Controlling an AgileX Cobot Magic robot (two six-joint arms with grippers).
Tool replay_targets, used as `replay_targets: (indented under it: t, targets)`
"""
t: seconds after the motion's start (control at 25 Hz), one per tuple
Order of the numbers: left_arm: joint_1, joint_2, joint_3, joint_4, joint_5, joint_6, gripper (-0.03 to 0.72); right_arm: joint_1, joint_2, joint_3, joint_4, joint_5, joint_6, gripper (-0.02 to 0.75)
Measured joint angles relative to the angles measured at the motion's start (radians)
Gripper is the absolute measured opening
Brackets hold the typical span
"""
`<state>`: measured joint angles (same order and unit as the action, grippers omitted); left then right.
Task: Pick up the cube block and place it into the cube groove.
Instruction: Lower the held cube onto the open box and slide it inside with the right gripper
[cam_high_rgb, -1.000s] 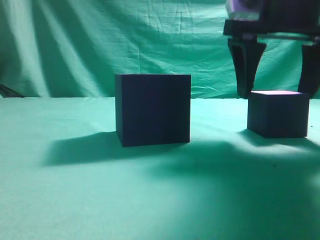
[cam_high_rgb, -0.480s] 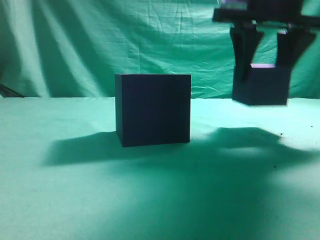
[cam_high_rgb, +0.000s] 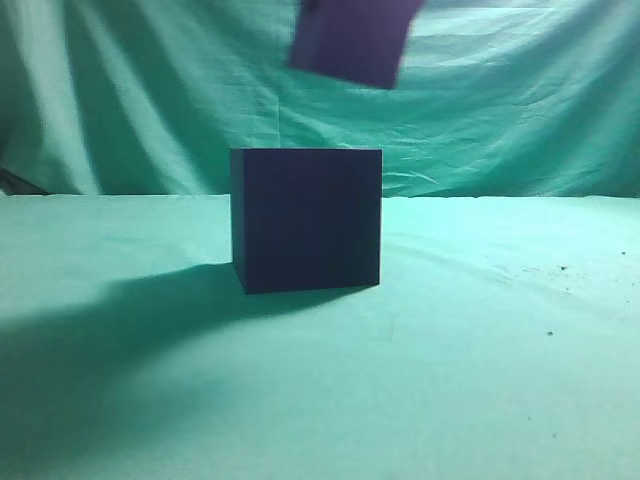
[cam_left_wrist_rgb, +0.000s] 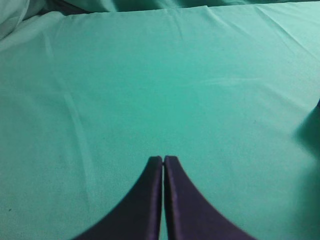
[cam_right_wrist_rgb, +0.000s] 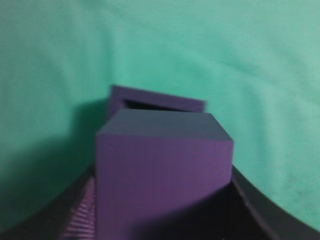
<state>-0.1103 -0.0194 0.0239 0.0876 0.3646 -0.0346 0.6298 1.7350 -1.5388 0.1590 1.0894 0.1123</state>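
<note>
Cube block (cam_right_wrist_rgb: 165, 175) clamped between fingers of right tool (cam_right_wrist_rgb: 165, 210), tilted high over cube groove (cam_high_rgb: 306, 219); left tool (cam_left_wrist_rgb: 163, 165) pressed together above worktop (cam_left_wrist_rgb: 150, 90).

left claw (cam_left_wrist_rgb: 163, 165): dark, smooth, curved fingers. right claw (cam_right_wrist_rgb: 162, 210): dark fingers, ribbed inner pad.

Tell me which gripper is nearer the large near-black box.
Right. The right gripper holds the purple cube just above the near-black box. The left gripper is over bare cloth, box out of its view.
</note>
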Motion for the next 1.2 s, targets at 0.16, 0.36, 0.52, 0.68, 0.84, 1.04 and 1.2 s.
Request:
replay_targets:
  t: [0.16,0.36,0.52,0.68,0.84,1.04,1.2]
  targets:
    - [0.0,0.0,0.0,0.0,0.0,0.0,0.0,0.094,0.062,-0.026,-0.017,-0.001,0.025,0.43]
    - [0.0,0.0,0.0,0.0,0.0,0.0,0.0,0.114,0.139,-0.091,-0.052,0.046,0.088,0.43]
    - [0.0,0.0,0.0,0.0,0.0,0.0,0.0,0.114,0.168,-0.117,-0.125,0.074,0.171,0.43]
    - [0.0,0.0,0.0,0.0,0.0,0.0,0.0,0.114,0.17,-0.122,-0.138,0.087,0.195,0.43]
    - [0.0,0.0,0.0,0.0,0.0,0.0,0.0,0.114,0.17,-0.122,-0.138,0.12,0.205,0.43]
    - [0.0,0.0,0.0,0.0,0.0,0.0,0.0,0.114,0.17,-0.122,-0.14,0.135,0.209,0.43]
    - [0.0,0.0,0.0,0.0,0.0,0.0,0.0,0.114,0.17,-0.122,-0.14,0.134,0.209,0.43]
